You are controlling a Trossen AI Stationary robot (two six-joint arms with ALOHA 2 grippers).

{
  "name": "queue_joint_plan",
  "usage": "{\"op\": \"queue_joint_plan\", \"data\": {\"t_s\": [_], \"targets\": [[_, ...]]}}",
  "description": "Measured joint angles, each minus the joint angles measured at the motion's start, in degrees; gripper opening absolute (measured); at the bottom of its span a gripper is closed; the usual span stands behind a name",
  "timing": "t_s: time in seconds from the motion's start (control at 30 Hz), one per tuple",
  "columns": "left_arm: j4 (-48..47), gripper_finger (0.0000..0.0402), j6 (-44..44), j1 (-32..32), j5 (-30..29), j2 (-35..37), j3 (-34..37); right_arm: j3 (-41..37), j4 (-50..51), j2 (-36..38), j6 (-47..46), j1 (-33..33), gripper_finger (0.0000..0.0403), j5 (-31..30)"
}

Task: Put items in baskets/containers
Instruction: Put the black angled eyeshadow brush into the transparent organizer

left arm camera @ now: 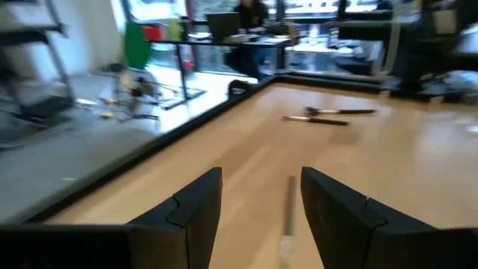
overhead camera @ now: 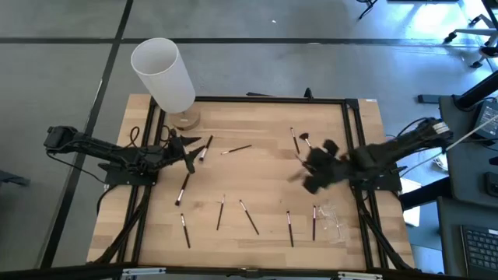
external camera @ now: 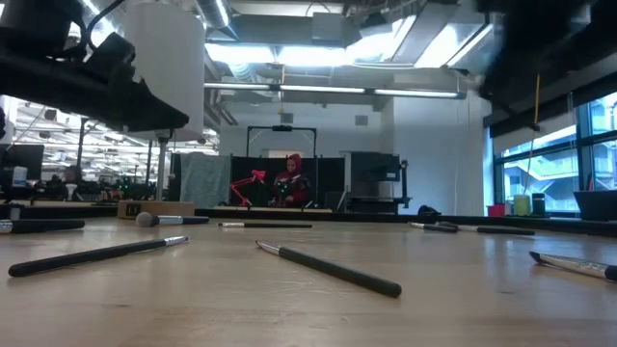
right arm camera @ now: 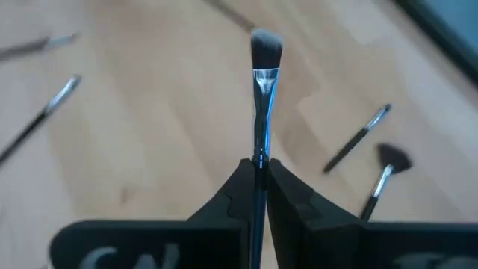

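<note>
My right gripper, clamped on a brush above the table's right side, must carry it to the clear container near the front-right corner while my left gripper waits open.

Brushes lie scattered across the table: a row of several along the near edge, two at the far right beside the right gripper, which pinches one brush above the wood. The clear container sits near right. The white cylinder stands far left, behind the left gripper.
</note>
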State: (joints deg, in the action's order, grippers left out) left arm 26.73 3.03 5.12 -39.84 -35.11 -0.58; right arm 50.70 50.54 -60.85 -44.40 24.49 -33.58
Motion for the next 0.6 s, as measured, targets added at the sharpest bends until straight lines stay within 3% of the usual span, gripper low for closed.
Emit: {"op": "queue_joint_plan", "data": {"t_s": [0.27, 0.4, 0.6], "targets": [[0.02, 0.0180, -0.83, -2.66, -2.09, -0.02, 0.00, -16.02, 0.33, 11.38, -18.47, 13.41, 0.0025, -4.20], [0.02, 0.0180, -0.83, -3.32, -2.09, -0.02, 0.00, -17.03, 0.39, 12.82, -19.87, 16.01, 0.0026, -5.89], [0.04, 0.0180, -0.76, -4.51, -2.09, -0.01, 0.00, -12.66, 3.99, 14.85, -16.75, 16.64, 0.0027, -8.83]]}}
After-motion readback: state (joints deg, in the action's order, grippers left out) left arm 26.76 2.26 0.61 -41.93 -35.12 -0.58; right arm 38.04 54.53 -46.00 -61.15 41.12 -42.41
